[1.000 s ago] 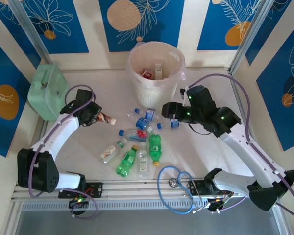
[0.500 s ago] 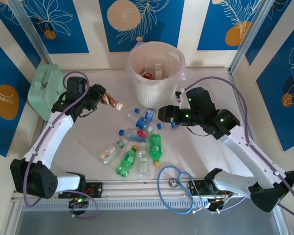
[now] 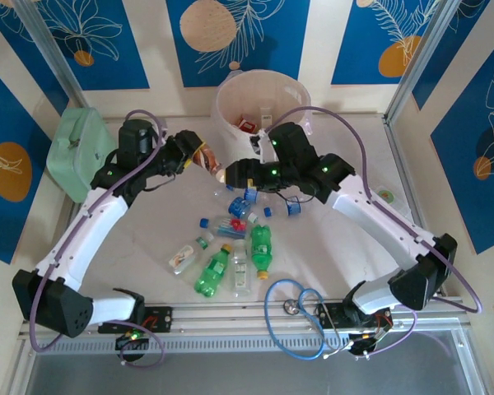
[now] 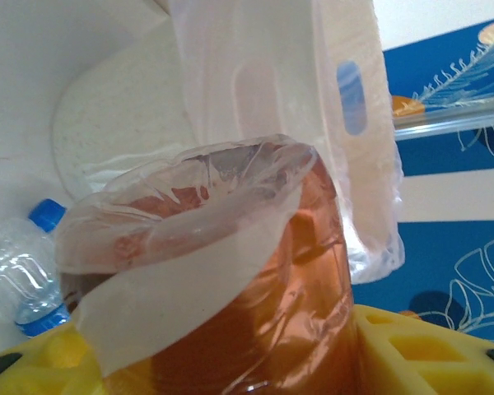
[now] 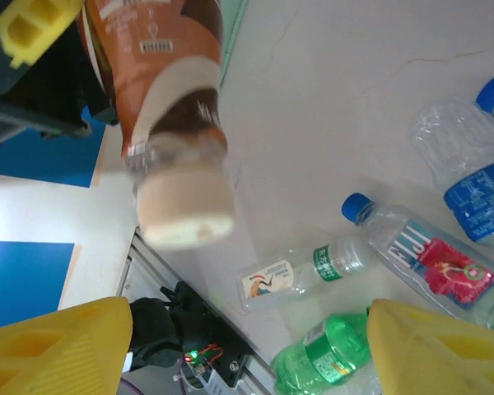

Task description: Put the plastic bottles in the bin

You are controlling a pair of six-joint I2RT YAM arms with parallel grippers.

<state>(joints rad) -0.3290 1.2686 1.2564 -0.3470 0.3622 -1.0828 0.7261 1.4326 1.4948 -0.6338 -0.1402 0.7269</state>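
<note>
Brown bottle (image 3: 206, 158) with cream cap sits clamped in the left gripper (image 3: 193, 155), bin (image 3: 230, 95) just ahead; right gripper (image 3: 230, 174) alongside, jaws apart, empty.

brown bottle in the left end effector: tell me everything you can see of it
The brown bottle is small and plastic, wrapped in a crinkled orange-brown label with a white band and a barcode. The neck looks clear, and a cream cap is on. The left end effector is shut on its body, with yellow fingers on either side. It hangs tilted above the table, beside the bin and outside its rim. Nothing else touches it.
</note>
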